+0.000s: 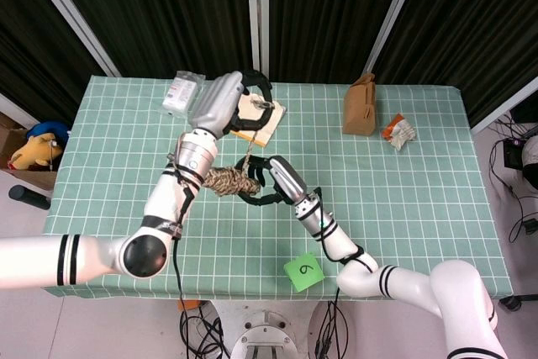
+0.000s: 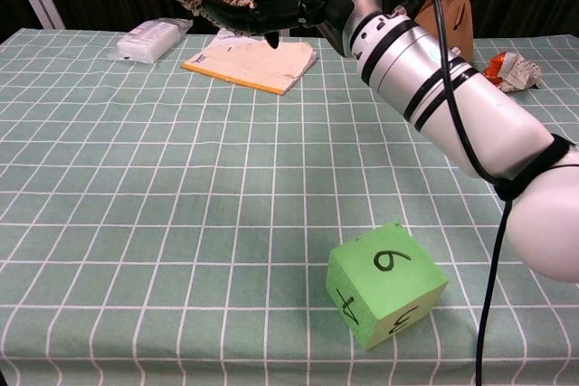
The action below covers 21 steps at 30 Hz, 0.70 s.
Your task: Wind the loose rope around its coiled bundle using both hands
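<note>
The right hand [image 1: 267, 181] holds the coiled rope bundle [image 1: 227, 181] in the air above the green checked table [image 1: 420, 199], its dark fingers [image 2: 237, 8] curled round the bundle's right end; the bundle juts out to the left of those fingers (in the chest view it sits at the very top edge, partly cut off). From the bundle a loose strand of rope [image 1: 250, 147] runs straight up to the left hand [image 1: 231, 100], which is raised higher and further back. Its fingers [image 1: 256, 90] arch over and pinch the strand's upper end at the fingertips. Beneath that hand lies a yellow-edged notepad [image 2: 253, 62], with a white plastic packet [image 2: 149, 39] to its left. A green foam cube [image 2: 385, 283] marked with a 6 rests near the table's front edge, well below both sets of fingers. A brown paper bag [image 1: 360, 105] and a crumpled wrapper [image 1: 400, 131] stand far right.
</note>
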Available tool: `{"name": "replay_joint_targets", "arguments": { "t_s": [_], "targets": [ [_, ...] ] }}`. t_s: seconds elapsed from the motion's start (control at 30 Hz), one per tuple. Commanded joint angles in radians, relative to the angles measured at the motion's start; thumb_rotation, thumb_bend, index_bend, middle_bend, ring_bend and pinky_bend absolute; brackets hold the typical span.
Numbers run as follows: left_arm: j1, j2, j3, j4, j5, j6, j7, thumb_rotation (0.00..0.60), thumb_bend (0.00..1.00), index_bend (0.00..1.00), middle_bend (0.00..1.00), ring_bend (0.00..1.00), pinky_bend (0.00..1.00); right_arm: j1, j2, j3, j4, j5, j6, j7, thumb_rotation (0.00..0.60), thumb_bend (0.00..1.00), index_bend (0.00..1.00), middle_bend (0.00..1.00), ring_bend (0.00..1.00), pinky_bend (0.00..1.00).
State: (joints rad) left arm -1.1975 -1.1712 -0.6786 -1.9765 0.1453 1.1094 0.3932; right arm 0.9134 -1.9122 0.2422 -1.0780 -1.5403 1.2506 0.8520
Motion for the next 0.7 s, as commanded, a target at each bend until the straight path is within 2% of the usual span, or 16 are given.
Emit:
{"name": "replay_joint_targets", "arguments": {
  "t_s": [0.03,0.2,0.7],
  "targets": [
    [-0.010,0.045,-0.006,0.076,-0.112,-0.061,-0.009,0.600,0.50,0.83,0.34,0.24,0.34,-0.023,0.008,-0.013,-0.022,-0.015,0.033,0.029,0.600,0.74,0.83,0.64,0.62,0.79],
    [-0.016,0.070,0.016,0.139,-0.215,-0.120,-0.006,0.600,0.50,0.84,0.34,0.24,0.34,-0.042,0.020,-0.026,-0.048,-0.039,0.069,0.062,0.600,0.74,0.83,0.64,0.62,0.79],
    [-0.030,0.065,0.121,0.252,-0.299,-0.246,0.011,0.600,0.50,0.84,0.37,0.25,0.34,-0.085,0.047,-0.023,-0.107,-0.049,0.130,0.105,0.600,0.73,0.83,0.64,0.62,0.79]
  ]
}}
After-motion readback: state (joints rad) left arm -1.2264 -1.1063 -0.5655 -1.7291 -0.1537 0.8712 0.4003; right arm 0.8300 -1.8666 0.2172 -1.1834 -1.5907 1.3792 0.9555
